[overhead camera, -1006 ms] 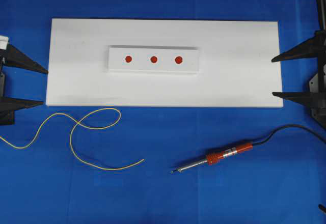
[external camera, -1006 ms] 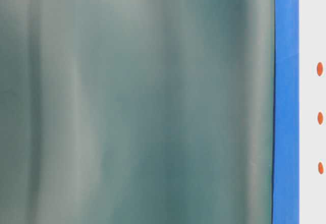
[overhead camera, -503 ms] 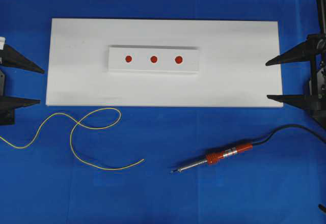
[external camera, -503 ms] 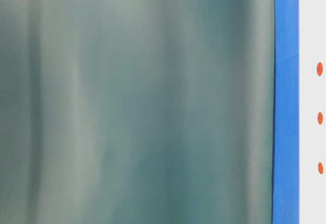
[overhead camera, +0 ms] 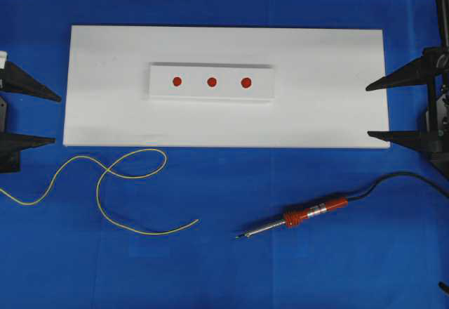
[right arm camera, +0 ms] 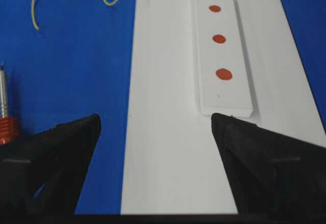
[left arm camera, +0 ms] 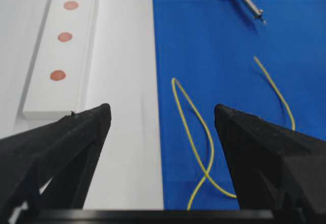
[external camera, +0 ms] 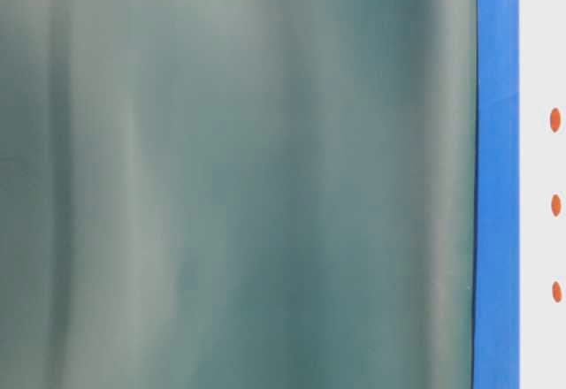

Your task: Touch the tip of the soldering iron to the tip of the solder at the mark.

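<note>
The soldering iron (overhead camera: 295, 218) lies on the blue mat at the front right, its tip pointing left and its black cord (overhead camera: 400, 179) trailing right. The yellow solder (overhead camera: 105, 182) curls on the mat at the front left, one end toward the iron. Three red marks (overhead camera: 211, 81) sit on a small white block (overhead camera: 161, 88) on the white board (overhead camera: 316, 77). My left gripper (overhead camera: 56, 119) stands open at the board's left edge and my right gripper (overhead camera: 367, 111) open at its right edge. Both are empty and apart from the tools. The left wrist view shows the solder (left arm camera: 191, 117) ahead, between the open fingers.
The table-level view is almost filled by a blurred grey-green surface (external camera: 239, 177), with a blue strip and the white surface bearing the marks (external camera: 554, 119) at its right edge. The iron's collar (right arm camera: 6, 127) shows at the left of the right wrist view.
Early in the second both grippers shifted slightly to the left. Since then nothing has moved, and the iron and the solder lie as before.
</note>
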